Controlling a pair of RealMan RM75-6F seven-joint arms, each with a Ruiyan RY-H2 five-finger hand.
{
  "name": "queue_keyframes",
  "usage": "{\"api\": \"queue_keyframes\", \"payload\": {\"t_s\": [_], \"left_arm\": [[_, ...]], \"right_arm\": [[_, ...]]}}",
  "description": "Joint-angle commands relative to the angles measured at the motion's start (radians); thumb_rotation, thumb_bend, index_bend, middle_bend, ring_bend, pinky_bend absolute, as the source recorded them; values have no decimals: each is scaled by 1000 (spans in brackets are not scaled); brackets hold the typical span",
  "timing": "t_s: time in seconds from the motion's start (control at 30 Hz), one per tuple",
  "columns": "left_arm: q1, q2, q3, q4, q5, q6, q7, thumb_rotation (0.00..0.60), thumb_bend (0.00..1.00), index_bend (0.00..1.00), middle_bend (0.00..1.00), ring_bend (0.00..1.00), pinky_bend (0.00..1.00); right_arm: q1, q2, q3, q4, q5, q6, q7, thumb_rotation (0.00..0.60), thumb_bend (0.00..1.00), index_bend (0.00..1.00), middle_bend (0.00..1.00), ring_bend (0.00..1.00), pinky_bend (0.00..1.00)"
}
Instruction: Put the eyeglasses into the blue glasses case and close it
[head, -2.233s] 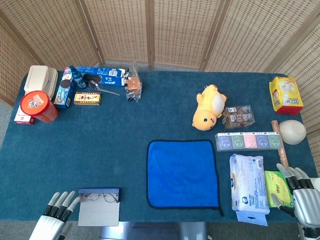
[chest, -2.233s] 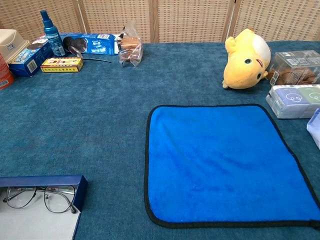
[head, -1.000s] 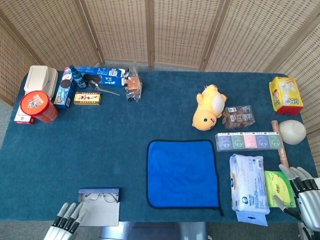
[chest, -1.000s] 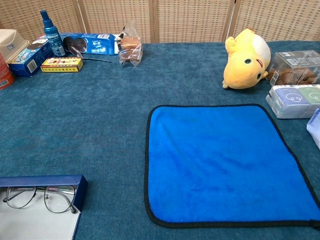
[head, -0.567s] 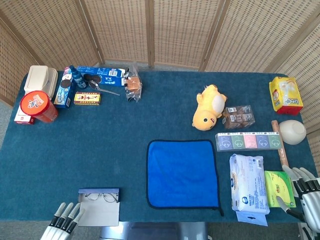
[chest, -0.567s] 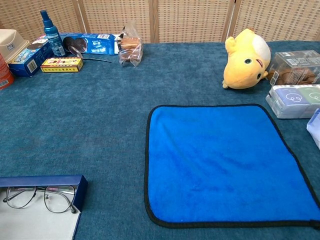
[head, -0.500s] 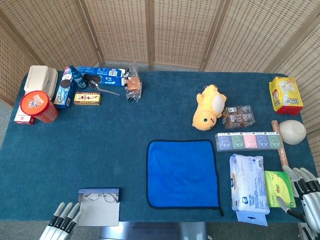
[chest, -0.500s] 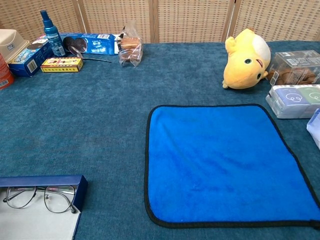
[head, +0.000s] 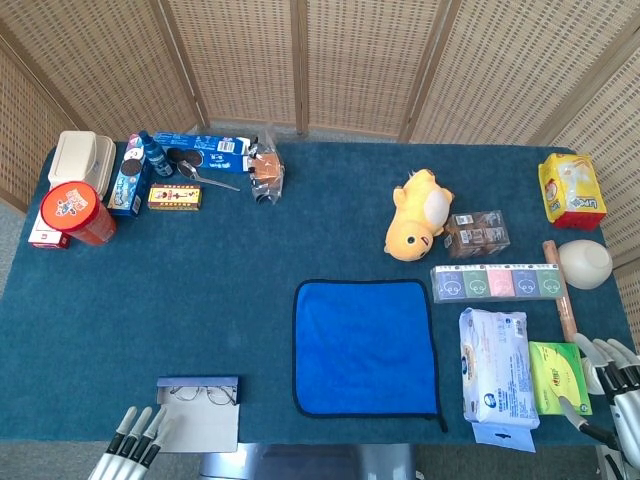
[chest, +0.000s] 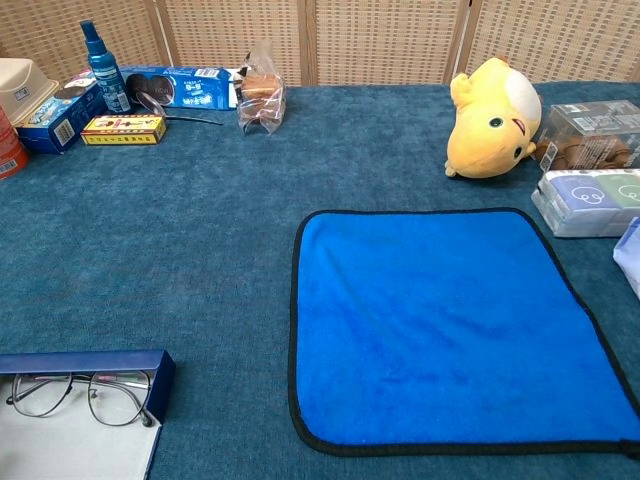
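The blue glasses case (head: 197, 413) lies open at the table's front left edge, its grey inside showing, also in the chest view as the case (chest: 120, 362). Thin-framed eyeglasses (head: 205, 393) lie inside it against the blue wall; the chest view shows the eyeglasses (chest: 85, 391) too. My left hand (head: 128, 448) hovers at the bottom edge just left of the case, fingers straight and apart, touching nothing. My right hand (head: 616, 385) is at the far right edge, fingers spread, holding nothing. Neither hand shows in the chest view.
A blue cloth (head: 366, 347) lies at front centre. A yellow plush (head: 420, 213), snack boxes (head: 497, 283), a wipes pack (head: 497, 366) and a green packet (head: 557, 378) crowd the right side. A red tub (head: 76, 213), bottle (head: 153, 155) and boxes stand back left.
My left hand has come down and to the right, closer to the case. My right hand has risen a little and moved slightly right, one finger still over the green packet.
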Motion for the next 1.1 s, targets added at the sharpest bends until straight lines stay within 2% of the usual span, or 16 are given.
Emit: {"api": "queue_keyframes", "payload": {"t_s": [0.03, 0.57, 1.1], "left_arm": [[0, -7, -10, -21, -4, -11, 32, 600, 364, 0, 0, 0, 0], [-7, -39, -8, -5, 9, -41, 98, 600, 364, 0, 0, 0, 0], [-33, -48, -13, -6, 24, -21, 76, 600, 328, 0, 0, 0, 0]], "right_arm": [[-2, 1, 1, 7, 3, 5, 12, 568, 287, 76, 206, 172, 165], [-11, 4, 8, 26, 8, 36, 72, 570, 286, 75, 206, 176, 165], [-30, -3, 7, 42, 15, 59, 94, 568, 286, 75, 206, 176, 165]]}}
